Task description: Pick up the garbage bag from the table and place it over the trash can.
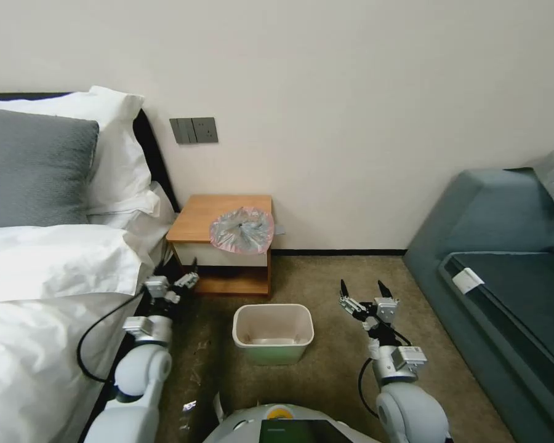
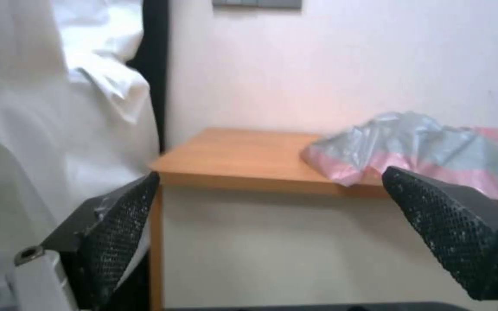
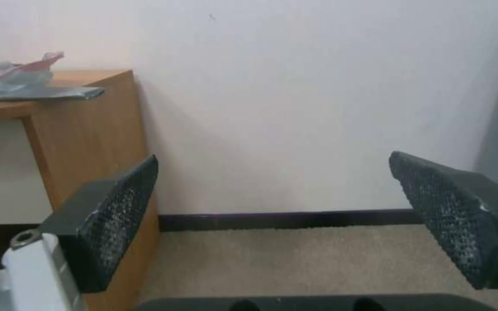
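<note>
One bag point(image 1: 242, 230) lies on the nightstand point(image 1: 203, 216) at the center of the head frame, above both claws and apart from them. The left claw point(image 1: 188, 274) and the right claw point(image 1: 366, 288) are open and empty. One bin point(image 1: 272, 333) stands between them, lower center.

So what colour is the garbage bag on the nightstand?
The garbage bag is translucent grey with a pink edge, clearest in the left wrist view.
</note>
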Tool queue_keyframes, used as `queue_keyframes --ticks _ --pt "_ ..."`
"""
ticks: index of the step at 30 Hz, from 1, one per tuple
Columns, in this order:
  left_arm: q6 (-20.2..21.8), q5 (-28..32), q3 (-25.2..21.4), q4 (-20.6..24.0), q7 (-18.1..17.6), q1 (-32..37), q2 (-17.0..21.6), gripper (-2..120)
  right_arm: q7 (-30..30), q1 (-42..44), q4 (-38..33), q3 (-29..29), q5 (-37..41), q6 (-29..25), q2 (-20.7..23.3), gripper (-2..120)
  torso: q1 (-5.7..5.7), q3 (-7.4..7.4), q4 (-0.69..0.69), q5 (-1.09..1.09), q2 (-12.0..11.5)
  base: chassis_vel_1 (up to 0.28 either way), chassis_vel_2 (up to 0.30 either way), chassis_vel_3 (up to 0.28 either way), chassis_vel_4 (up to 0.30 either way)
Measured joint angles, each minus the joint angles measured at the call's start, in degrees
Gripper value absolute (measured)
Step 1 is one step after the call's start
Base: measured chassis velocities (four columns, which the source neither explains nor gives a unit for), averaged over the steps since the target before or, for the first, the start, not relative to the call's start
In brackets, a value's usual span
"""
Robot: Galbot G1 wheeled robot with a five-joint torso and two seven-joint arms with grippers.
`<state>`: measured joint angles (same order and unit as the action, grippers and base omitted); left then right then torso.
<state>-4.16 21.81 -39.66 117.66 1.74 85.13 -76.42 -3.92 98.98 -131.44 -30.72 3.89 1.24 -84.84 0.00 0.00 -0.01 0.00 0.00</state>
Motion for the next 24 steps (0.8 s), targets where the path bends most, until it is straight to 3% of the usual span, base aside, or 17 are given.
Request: queue_keyframes --ticks 5,8,10,14,18,22,24 --pt "4.0 5.7 0.5 0.6 1.1 3.1 1.8 99 -1.0 -2.5 3.1 0.5 0.7 -2.5 3.4 100 0.00 0.01 0.02 0.00 0.0 0.000 0.000 0.000 0.000" --pt "4.4 5.8 1.0 0.6 1.1 4.3 1.9 99 -1.0 -4.2 4.9 0.7 0.8 -4.0 6.0 100 0.00 0.00 0.04 0.00 0.0 0.000 0.000 0.000 0.000" --pt "5.3 5.1 2.2 0.9 0.2 5.4 1.9 99 -0.9 -7.9 8.7 0.7 0.2 -6.4 10.9 100 0.00 0.00 -0.04 -0.02 0.0 0.000 0.000 0.000 0.000" --pt "5.7 3.8 2.4 1.4 -0.5 6.6 1.7 99 -0.5 -12.8 12.4 1.1 -1.1 -8.1 14.9 100 0.00 0.00 0.02 0.05 0.0 0.000 0.000 0.000 0.000" --pt "5.4 1.6 2.4 1.6 -1.7 8.0 1.0 99 1.3 -23.5 20.9 4.7 -6.8 -11.1 21.8 100 0.00 0.00 0.00 0.03 0.0 0.000 0.000 0.000 0.000" --pt "5.1 0.8 2.6 1.5 -1.9 8.0 0.5 99 1.8 -29.4 25.6 8.2 -11.0 -12.7 23.7 100 0.00 0.00 0.02 -0.01 0.0 0.000 0.000 0.000 0.000" --pt "4.0 -0.4 2.9 0.5 -2.1 7.5 0.3 99 2.8 -35.1 30.9 11.8 -16.7 -14.9 24.3 100 0.00 0.01 0.03 0.03 0.0 0.000 0.000 0.000 0.000"
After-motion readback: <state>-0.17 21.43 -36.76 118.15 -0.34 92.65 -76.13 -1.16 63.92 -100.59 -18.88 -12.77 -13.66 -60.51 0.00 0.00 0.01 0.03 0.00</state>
